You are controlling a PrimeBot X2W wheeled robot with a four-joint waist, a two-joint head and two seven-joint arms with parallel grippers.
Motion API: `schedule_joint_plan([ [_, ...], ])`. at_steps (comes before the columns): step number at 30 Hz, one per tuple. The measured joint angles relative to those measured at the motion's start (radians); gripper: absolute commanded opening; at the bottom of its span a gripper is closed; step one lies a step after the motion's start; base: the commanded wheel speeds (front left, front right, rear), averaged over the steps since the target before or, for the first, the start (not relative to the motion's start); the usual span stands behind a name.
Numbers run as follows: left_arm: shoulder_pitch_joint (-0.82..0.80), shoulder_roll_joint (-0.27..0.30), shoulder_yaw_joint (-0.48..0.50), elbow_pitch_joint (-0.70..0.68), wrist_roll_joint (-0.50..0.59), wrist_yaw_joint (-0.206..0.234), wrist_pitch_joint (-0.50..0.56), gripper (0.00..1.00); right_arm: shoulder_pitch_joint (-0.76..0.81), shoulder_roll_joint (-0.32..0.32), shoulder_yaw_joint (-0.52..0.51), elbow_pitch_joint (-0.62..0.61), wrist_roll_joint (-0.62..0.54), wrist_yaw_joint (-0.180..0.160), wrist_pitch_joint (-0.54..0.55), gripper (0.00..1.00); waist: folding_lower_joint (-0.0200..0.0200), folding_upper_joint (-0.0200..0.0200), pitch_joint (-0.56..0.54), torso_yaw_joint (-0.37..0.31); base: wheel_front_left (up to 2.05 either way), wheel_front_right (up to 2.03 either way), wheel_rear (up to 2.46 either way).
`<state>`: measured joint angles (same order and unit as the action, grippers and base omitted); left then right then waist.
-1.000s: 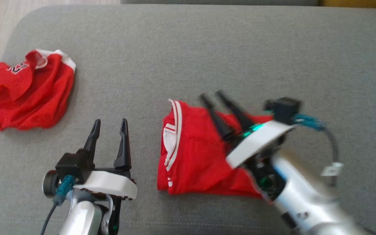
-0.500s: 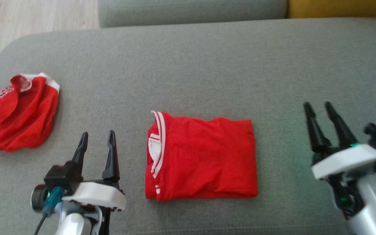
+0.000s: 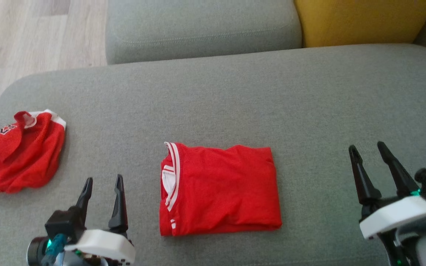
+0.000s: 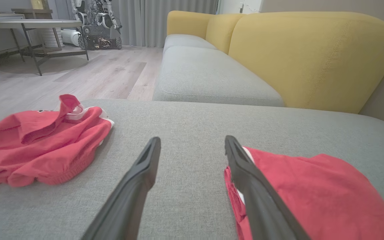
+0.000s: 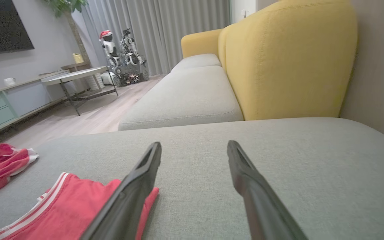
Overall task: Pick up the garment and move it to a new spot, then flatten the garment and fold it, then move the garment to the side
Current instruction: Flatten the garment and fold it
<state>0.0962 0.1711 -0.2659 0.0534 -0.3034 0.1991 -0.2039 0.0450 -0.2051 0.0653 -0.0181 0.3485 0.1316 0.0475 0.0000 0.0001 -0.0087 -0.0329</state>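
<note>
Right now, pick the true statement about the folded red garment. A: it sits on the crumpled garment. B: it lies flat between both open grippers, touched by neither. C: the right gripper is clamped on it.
B: the folded garment lies flat on the cushion, with the left gripper and right gripper open on either side, clear of it.

Soft, even daylight filled all three views, with no glare. In the head view the grey sofa seat (image 3: 235, 103) was bright and slightly washed out, and the folded red garment (image 3: 220, 188) cast only a thin, diffuse shadow along its lower edge. That view was a little soft throughout. The wrist views were brighter and bowed at the edges by the wide lens, and the fingers (image 4: 135, 190) of the left hand (image 4: 192, 140) blurred near the bottom edge.
</note>
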Motion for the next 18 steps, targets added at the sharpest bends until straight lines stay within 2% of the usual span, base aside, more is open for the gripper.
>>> schedule_joint_plan([
  [8, 0.030, 0.012, -0.009, -0.018, 0.000, 0.014, 0.014, 1.00, 0.067, 0.031, -0.039, -0.063, -0.051, 0.000, 0.033, 1.00, 0.0000, 0.0000, -0.018, -0.003, 0.00, 0.00, 0.00],
  [18, 0.065, 0.028, -0.009, -0.027, 0.003, 0.031, 0.026, 1.00, 0.092, 0.045, -0.044, -0.066, -0.070, 0.000, 0.034, 1.00, 0.0000, 0.0000, -0.029, 0.001, 0.00, 0.00, 0.00],
])
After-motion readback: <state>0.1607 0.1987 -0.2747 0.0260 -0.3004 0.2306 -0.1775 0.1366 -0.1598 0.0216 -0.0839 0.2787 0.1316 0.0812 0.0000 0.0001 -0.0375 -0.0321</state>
